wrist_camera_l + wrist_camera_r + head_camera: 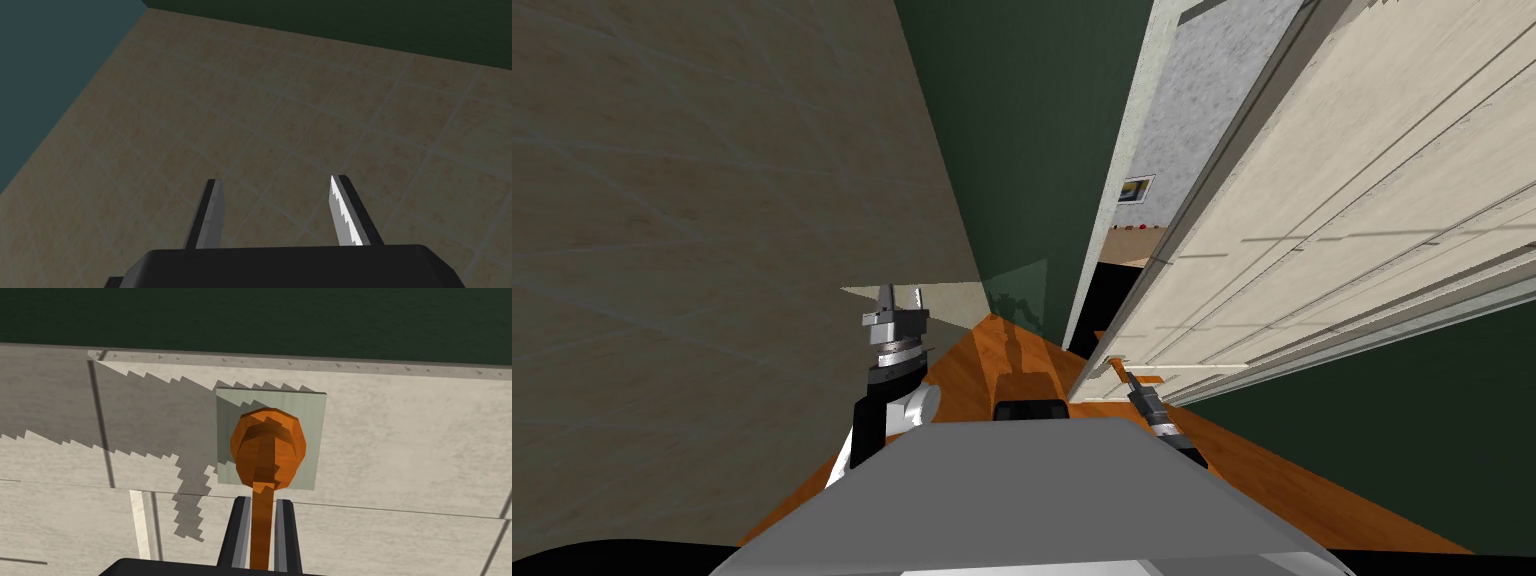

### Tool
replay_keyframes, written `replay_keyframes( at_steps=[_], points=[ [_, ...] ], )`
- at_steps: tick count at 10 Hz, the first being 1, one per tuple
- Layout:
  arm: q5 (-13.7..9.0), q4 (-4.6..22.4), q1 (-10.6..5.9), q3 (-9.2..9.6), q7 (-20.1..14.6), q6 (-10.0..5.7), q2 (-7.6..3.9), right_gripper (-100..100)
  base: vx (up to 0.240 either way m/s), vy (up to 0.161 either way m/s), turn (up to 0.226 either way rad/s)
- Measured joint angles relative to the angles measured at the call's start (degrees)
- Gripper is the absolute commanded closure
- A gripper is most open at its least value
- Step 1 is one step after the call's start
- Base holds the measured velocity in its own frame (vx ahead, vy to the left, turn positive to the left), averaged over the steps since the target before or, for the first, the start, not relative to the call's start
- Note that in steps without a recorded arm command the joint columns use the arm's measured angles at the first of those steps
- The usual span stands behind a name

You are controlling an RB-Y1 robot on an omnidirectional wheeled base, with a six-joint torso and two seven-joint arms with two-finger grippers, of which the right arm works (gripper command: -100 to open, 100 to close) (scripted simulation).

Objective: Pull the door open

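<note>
Right gripper [261, 500] clenched on the orange lever handle [267, 445], both fingers pressing the lever's sides. Handle is mounted on a pale grey plate [312, 438] on the pale panelled door [400, 438]. I see the door at my right, handle close to its free edge. Narrow gap between door edge and frame [1134, 130]. Left gripper [276, 181] raised at my left, fingers spread, holding nothing.

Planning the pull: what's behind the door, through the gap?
A grey wall with a small framed picture, a tan floor strip, then a black area. The door covers the rest.
</note>
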Motion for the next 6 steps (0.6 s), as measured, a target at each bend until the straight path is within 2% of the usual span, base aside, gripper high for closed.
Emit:
replay_keyframes(
  at_steps=[2,4,6],
  points=[
    [0.20,0.48,0.36,0.36,-0.29,-0.89,-0.21,100,-0.216,-0.072,0.185],
    [0.36,0.51,0.65,0.65,-0.59,-1.44,-0.34,100,-0.122,-0.007,0.027],
    [-0.28,-1.33,-0.08,1.38,0.09,0.57,-0.45,100,-0.235,-0.035,0.031]
  ],
)
